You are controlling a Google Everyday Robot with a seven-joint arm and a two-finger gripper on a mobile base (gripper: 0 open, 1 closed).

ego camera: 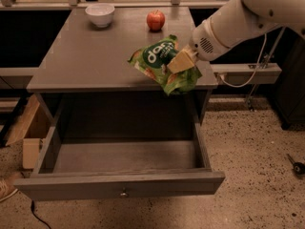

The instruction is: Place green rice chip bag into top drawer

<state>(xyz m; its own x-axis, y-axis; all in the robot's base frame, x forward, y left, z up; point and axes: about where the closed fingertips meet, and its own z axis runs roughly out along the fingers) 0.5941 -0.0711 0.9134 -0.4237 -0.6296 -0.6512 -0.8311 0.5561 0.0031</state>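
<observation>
The gripper (181, 61) is clamped on the green rice chip bag (155, 55), holding it off the table's (86, 56) front edge, at 1 o'clock above the open top drawer (71, 187). A red apple (155, 20) sits at the bag's 12 o'clock.

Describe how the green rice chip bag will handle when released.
Likely floppy: the green rice chip bag crumples and sags below the gripper holding it at the front of the table. Probably light; one pinch carries it.
</observation>
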